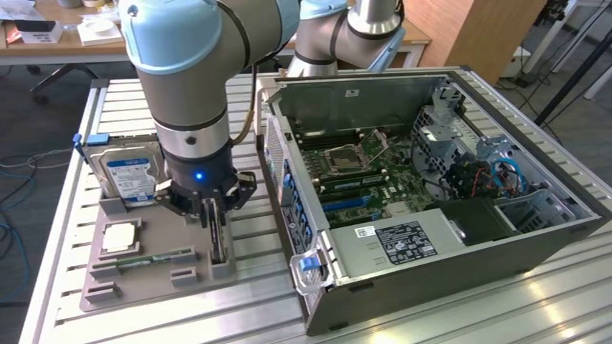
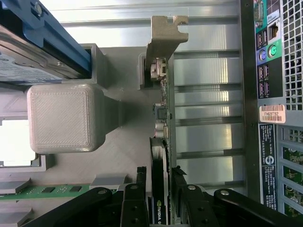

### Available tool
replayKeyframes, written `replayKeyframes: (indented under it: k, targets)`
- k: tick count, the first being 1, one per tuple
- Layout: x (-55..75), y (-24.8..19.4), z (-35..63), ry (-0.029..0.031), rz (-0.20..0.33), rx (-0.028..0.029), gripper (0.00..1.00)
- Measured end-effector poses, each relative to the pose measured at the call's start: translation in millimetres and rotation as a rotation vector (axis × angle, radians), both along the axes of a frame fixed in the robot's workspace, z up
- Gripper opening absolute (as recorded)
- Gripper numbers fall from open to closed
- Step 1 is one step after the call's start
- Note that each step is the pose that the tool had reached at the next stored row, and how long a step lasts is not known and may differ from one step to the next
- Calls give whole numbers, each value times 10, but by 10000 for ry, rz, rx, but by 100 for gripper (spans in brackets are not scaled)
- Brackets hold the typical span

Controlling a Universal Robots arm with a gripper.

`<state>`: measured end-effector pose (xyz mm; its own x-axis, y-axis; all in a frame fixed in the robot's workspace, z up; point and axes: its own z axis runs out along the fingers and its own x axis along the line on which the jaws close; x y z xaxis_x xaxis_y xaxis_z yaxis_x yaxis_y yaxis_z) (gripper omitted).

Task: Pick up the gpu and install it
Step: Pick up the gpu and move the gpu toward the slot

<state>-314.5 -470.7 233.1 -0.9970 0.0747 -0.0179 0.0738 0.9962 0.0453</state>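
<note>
Between the jaws, the gpu (image 2: 159, 156) stands on edge in its grey tray (image 2: 123, 158), and the gripper (image 2: 160, 187) is pinched partway in against both its faces. If that bite sits off-centre, the card could tilt and catch its bracket (image 2: 165, 35) on the slot beyond the fingertips.

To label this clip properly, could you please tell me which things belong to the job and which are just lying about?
Job in hand: thin dark flat circuit card with pale metal edge strip, clamped in the claw; open black metal computer case.
Lying about: silver hard drive with blue-white label; narrow green memory stick; square silver processor chip.
</note>
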Motion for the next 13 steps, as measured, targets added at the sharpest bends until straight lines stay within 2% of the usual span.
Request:
replayKeyframes:
  k: [13]
  targets:
    - [-5,-1,-7,4,-1,-4,35]
